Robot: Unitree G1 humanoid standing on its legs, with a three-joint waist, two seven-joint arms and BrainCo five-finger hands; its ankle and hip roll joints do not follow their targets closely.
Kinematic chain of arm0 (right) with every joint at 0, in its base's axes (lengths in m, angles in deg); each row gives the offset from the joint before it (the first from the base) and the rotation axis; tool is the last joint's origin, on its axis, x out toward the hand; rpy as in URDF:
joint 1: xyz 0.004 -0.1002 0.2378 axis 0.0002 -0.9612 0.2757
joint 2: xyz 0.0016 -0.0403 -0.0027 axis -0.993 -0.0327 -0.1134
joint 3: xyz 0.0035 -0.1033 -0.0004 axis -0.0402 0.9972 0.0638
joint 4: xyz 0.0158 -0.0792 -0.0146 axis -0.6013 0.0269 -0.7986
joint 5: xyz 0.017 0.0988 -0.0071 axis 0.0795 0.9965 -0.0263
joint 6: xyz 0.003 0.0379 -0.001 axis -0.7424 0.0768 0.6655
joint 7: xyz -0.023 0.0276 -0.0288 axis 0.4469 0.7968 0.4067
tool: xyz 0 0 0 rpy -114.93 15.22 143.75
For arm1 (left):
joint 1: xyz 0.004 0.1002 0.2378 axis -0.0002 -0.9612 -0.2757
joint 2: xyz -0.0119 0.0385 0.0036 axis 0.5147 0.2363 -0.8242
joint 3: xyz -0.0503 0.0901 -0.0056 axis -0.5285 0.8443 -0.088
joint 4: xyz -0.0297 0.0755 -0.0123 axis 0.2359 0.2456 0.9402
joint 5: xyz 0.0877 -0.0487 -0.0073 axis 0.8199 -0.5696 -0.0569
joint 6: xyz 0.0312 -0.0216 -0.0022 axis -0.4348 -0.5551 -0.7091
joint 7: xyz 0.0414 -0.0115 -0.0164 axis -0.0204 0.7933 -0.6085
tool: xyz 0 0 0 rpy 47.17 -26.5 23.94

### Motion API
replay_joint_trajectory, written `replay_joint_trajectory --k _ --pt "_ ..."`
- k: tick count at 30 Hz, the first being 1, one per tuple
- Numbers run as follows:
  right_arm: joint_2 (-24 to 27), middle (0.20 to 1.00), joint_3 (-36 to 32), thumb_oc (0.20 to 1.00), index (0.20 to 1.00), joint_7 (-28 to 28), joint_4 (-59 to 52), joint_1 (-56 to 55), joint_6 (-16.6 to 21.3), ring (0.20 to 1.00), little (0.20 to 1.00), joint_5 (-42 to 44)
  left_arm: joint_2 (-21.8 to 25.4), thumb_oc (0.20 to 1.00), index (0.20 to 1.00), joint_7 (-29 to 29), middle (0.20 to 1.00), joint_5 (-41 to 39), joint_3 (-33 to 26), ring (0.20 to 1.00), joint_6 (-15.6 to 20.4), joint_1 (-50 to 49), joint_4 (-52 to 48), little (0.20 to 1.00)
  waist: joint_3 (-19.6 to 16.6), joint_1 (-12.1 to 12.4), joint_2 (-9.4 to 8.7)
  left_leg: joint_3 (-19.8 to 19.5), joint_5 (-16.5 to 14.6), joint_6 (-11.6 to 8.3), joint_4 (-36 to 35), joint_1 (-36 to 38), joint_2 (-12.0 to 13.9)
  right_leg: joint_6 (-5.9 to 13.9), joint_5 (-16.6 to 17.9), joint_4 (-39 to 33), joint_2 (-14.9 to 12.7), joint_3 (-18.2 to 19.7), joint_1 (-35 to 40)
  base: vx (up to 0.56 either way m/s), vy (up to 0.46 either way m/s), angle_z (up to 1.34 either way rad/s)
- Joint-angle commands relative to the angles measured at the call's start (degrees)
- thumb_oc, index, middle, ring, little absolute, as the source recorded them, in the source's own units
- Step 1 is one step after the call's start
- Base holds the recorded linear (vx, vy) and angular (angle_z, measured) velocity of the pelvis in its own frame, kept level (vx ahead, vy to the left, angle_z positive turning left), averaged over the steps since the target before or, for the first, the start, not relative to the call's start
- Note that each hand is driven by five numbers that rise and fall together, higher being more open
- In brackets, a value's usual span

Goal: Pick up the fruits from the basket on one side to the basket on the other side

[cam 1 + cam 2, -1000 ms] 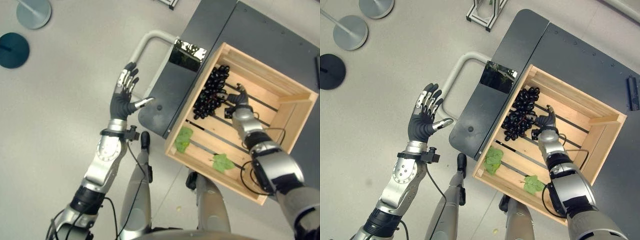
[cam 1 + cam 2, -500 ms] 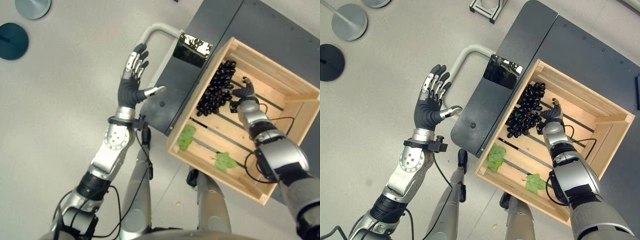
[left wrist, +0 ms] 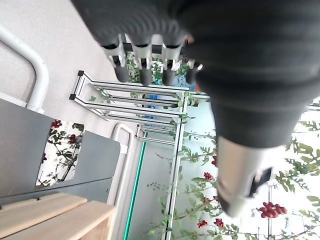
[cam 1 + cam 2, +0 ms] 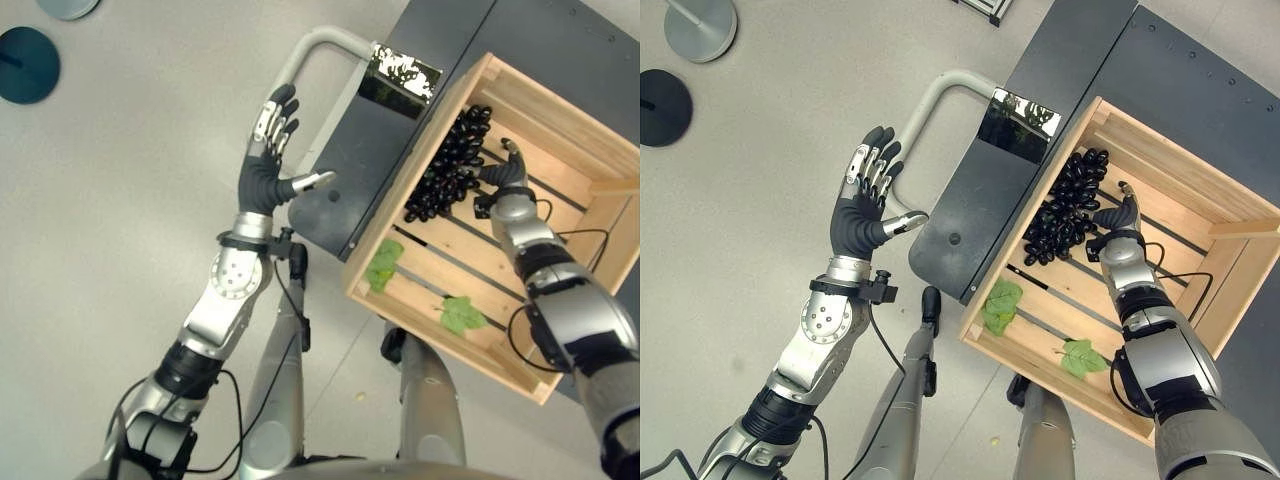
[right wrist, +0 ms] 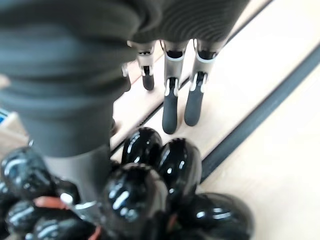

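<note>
The right hand [image 4: 1118, 222] has edged closer to the grapes [image 4: 1065, 205] in the crate [image 4: 1200, 190], fingers still open, nothing gripped; left hand [image 4: 865, 210] idles open.

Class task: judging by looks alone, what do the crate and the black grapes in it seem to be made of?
Crate: pale unfinished wood, seemingly; slats show grain and gaps. Black grapes: very glossy, with sharp highlights in the right wrist view, so possibly plastic; real fruit cannot be ruled out.
</note>
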Motion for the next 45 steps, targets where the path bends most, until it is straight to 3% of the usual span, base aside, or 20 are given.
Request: replay_joint_trajectory --k 1,9,18,19,20,45 --pt "-10.26 1.000 3.96 1.000 1.000 -8.75 -5.11 -3.91 1.13 1.000 1.000 5.83 -1.08 1.000 1.000 -0.50 1.000 1.96 0.27 1.000 3.54 0.97 -4.17 1.000 0.33 1.92 2.25 -0.33 -5.08 -2.20 0.70 2.14 -0.29 6.33 -0.64 -1.50 -3.31 0.38 2.05 0.00 0.000 0.00" --pt "-13.85 1.000 3.31 1.000 1.000 -10.48 -12.58 -7.37 3.01 1.000 1.000 13.28 -0.78 1.000 1.000 -0.65 1.000 2.20 0.28 1.000 3.43 -0.18 -3.95 1.000 0.33 1.20 2.03 0.31 -5.05 -2.30 0.22 2.55 -0.16 6.33 -0.29 -1.80 -3.20 0.92 1.59 0.00 0.001 -0.02" --pt "-15.22 1.000 3.59 1.000 1.000 -12.78 -12.42 -7.99 2.94 1.000 1.000 17.26 -0.69 1.000 1.000 -0.13 1.000 1.54 0.99 1.000 3.63 -0.16 -3.86 1.000 0.33 1.19 2.52 0.47 -4.96 -2.38 0.18 2.33 -0.07 6.39 -0.10 -1.69 -3.28 1.02 0.99 0.00 0.000 0.00" --pt "-15.20 0.733 3.72 0.733 0.733 -13.07 -12.17 -7.87 2.79 0.733 0.733 17.41 -0.66 1.000 1.000 -0.04 1.000 1.52 1.07 1.000 3.68 -0.26 -3.93 1.000 0.33 1.24 2.53 0.44 -4.92 -2.37 0.14 2.33 -0.10 6.40 -0.06 -1.74 -3.28 1.00 1.05 0.00 0.000 0.00" --pt "-15.09 0.200 3.95 0.200 0.200 -13.23 -12.17 -7.61 2.77 0.200 0.200 17.02 -0.51 1.000 1.000 0.03 1.000 1.58 1.02 1.000 3.73 -0.39 -3.96 1.000 0.33 1.26 2.52 0.47 -4.90 -2.35 0.10 2.31 -0.11 6.40 -0.04 -1.76 -3.24 1.01 1.05 0.00 0.000 0.00" --pt "-14.75 0.200 1.53 0.200 0.200 -10.23 -4.07 -4.13 2.74 0.200 0.200 16.29 -0.38 1.000 1.000 -1.16 1.000 1.17 1.53 1.000 3.44 0.45 -5.06 1.000 0.33 1.10 2.83 0.72 -5.02 -1.95 -0.75 3.03 -0.10 6.61 0.24 -2.28 -3.13 1.21 1.03 0.00 0.000 0.00"
